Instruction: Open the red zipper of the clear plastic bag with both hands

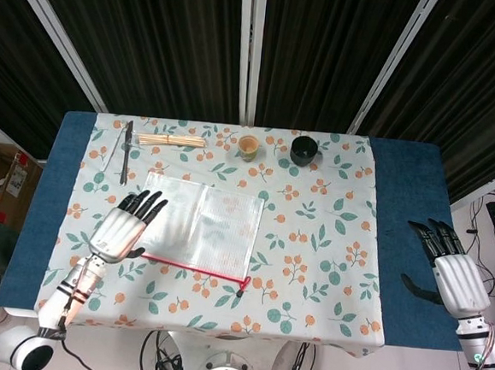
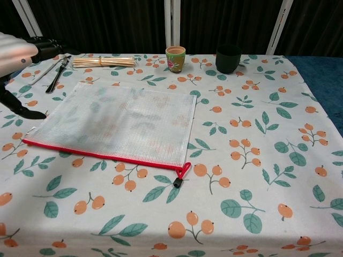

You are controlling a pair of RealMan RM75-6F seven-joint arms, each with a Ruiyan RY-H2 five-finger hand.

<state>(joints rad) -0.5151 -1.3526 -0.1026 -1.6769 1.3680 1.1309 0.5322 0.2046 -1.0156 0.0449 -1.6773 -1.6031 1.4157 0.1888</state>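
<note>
The clear plastic bag (image 1: 203,226) (image 2: 120,119) lies flat on the floral cloth, left of the table's middle. Its red zipper (image 1: 191,269) (image 2: 102,153) runs straight along the near edge. The small black pull (image 1: 239,292) (image 2: 177,182) sits at the zipper's right end. My left hand (image 1: 125,228) (image 2: 20,51) hovers over the bag's left edge with fingers spread, holding nothing. My right hand (image 1: 447,271) hangs open far to the right over the bare blue table edge, well away from the bag; only the head view shows it.
Along the far side of the cloth lie a bundle of bamboo sticks (image 1: 172,140) (image 2: 103,61), a small green flowered cup (image 1: 248,145) (image 2: 175,58) and a black cup (image 1: 303,149) (image 2: 228,58). A dark pen-like tool (image 1: 126,151) (image 2: 58,72) lies at the far left.
</note>
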